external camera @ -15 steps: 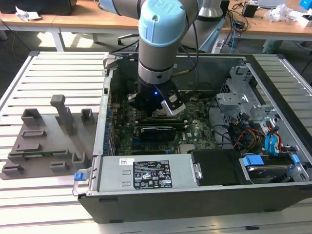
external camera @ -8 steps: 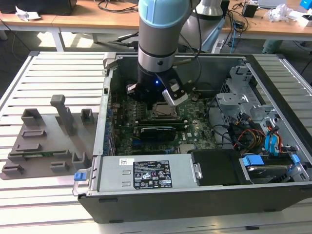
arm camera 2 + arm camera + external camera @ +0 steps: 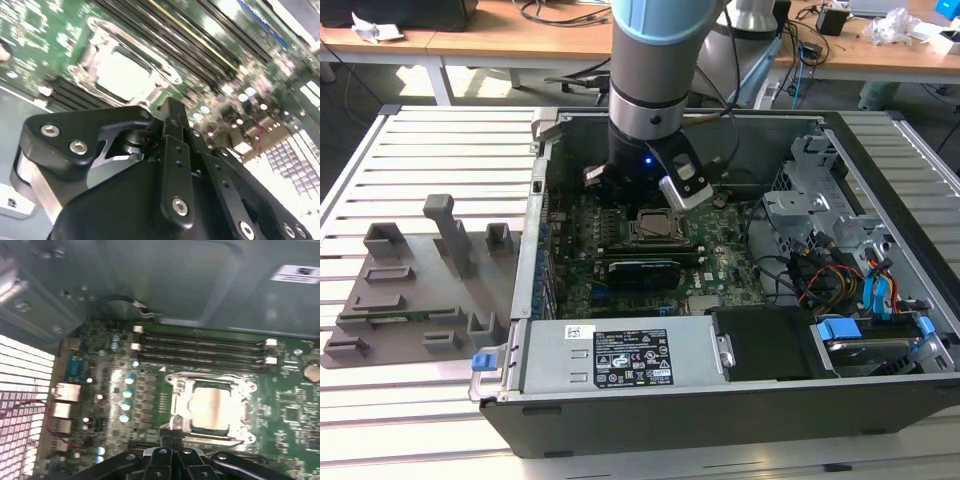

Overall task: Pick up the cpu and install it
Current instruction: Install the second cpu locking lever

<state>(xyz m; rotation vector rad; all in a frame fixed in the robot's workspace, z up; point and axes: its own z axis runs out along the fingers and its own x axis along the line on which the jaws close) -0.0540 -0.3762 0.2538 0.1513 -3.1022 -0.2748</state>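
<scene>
i have the tool [image 3: 638, 195] hanging inside the open computer case [image 3: 880, 400], low over the motherboard [image 3: 720, 270]. the cpu [image 3: 654, 229] is seated in its socket frame [image 3: 670, 243], silvery top up, with nothing gripping it. from what i can see the tool's fingers [image 3: 172, 125] are drawn together with nothing between them, so it holds nothing.

the relation that matters: the cpu lies just ahead of and below the fingertips, apart from them, not touching. the chip is square, so there is no long axis to line up with.

the exterior view gives me the arm [image 3: 655, 60] above the board and the slatted counter [image 3: 420, 150] with a grey fixture tray [image 3: 380, 300] on the exterior view's left. in the first wrist view the cpu [image 3: 210, 409] sits beside the memory slots [image 3: 200, 347]; the second wrist view shows the cpu [image 3: 122, 75] beyond the fingertips.
</scene>
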